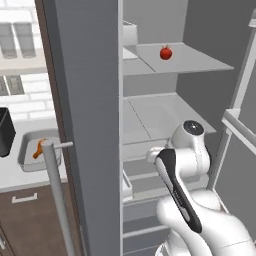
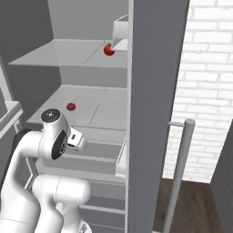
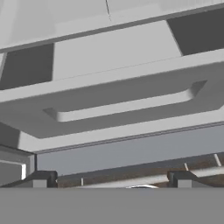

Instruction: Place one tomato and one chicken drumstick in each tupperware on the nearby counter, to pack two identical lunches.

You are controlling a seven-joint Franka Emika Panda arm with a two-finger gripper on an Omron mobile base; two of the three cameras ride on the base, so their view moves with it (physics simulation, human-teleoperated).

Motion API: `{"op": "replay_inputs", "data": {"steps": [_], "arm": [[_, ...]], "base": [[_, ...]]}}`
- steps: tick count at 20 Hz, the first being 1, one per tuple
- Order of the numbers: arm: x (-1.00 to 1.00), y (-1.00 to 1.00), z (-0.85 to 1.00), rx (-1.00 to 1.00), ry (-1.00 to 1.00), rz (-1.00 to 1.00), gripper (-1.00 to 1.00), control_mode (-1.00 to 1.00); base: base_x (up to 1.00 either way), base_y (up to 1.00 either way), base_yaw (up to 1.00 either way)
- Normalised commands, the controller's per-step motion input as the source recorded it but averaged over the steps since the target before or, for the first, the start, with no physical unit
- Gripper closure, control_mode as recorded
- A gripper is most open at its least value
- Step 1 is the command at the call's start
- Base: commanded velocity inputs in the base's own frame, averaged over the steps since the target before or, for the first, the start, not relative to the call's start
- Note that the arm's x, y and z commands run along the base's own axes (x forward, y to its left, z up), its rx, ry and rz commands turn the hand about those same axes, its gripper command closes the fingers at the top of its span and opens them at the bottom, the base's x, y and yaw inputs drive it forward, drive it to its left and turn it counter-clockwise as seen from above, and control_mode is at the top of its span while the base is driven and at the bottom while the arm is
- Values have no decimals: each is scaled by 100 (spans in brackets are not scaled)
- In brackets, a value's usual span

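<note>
Early going — the gripper (image 3: pixel 109 179) hangs empty, fingers spread, in the fridge (image 1: pixel 90 100), with both tomatoes (image 2: pixel 108 50) unpicked and one drumstick (image 1: pixel 38 149) boxed.

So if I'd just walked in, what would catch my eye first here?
Probably the open fridge with its pale shelves, and the red tomato sitting alone on an upper shelf. A second tomato lies on the shelf below, just above the white robot arm reaching in front of the drawers. Off to the left, an orange chicken drumstick lies in a tupperware on the counter.
</note>
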Motion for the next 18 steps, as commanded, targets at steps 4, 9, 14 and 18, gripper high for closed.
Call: {"op": "replay_inputs", "data": {"steps": [4, 9, 14, 18], "arm": [[0, 0, 0, 0, 0, 0, -100, 100], [99, 10, 40, 0, -9, 6, -100, -100], [100, 14, 54, 0, -4, 19, -100, -100], [94, 50, 32, -4, 2, 10, -100, -100]], "base": [[69, 1, 10], [0, 0, 0], [0, 0, 0], [0, 0, 0]]}}
